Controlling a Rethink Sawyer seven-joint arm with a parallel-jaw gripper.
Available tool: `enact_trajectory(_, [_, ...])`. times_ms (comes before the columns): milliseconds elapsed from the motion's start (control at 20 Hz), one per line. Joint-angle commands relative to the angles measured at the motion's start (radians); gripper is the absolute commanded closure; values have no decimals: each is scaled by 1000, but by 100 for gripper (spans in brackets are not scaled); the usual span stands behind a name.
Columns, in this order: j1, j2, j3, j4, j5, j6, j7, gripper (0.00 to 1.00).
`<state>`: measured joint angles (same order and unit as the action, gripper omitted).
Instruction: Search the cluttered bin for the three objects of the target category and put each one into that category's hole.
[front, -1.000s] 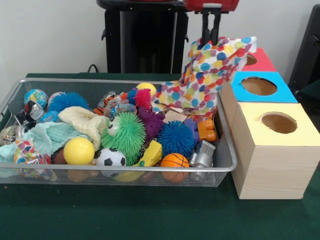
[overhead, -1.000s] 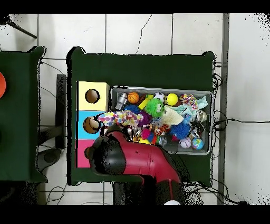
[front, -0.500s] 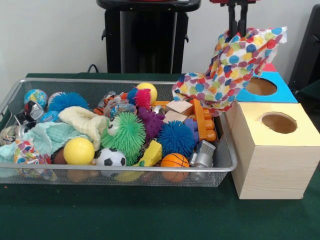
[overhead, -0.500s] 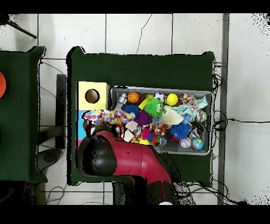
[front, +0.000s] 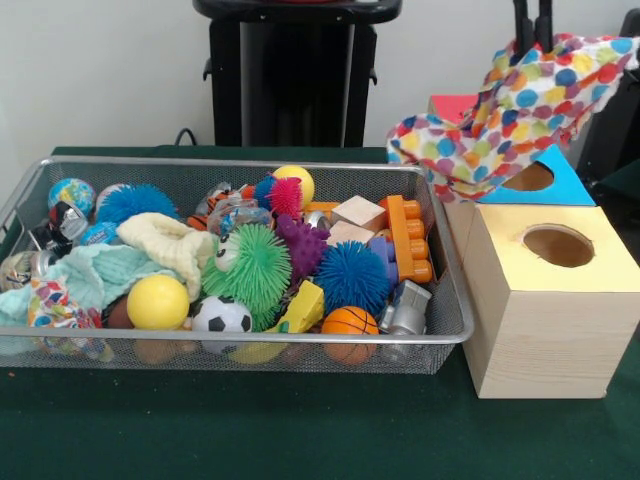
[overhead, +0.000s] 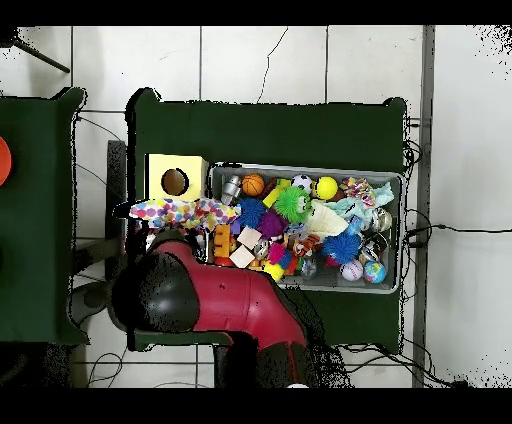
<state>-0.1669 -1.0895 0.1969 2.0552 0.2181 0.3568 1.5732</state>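
Gripper (front: 532, 40) sits at top right of front view, only its two dark fingers (front: 520, 25) showing, clamped on the top edge of a polka-dot cloth (front: 510, 115). Cloth hangs in the air, clear of the wire bin (front: 440, 330), draped in front of the blue-topped box (front: 565, 185) & hiding a small part of its hole; a corner of the red-topped box (front: 452, 104) shows behind it. In overhead view the cloth (overhead: 175, 212) spreads across the boxes just beside the bin's end, w/ the red arm (overhead: 215, 305) below it.

Yellow-topped wooden box (front: 545, 300) stands nearest the camera, hole uncovered, touching or just beside the bin's right end.

Bin on green surface (front: 300, 430) is full: yellow ball (front: 158, 301), soccer ball (front: 221, 315), mini basketball (front: 350, 321), green spiky ball (front: 262, 268), blue spiky ball (front: 352, 276), purple spiky ball (front: 300, 245), orange brick toy (front: 410, 240), wooden block (front: 358, 212), cream cloth (front: 170, 245), mint cloth (front: 95, 275), globe ball (front: 71, 194) at far left corner.
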Motion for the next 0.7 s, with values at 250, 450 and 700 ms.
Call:
enact_trajectory(250, [89,43,70,30,113,8,243,100])
enact_trajectory(450, [141,123,5,-29,74,-55,239,100])
enact_trajectory(700, [191,252,-66,-93,38,-171,225,100])
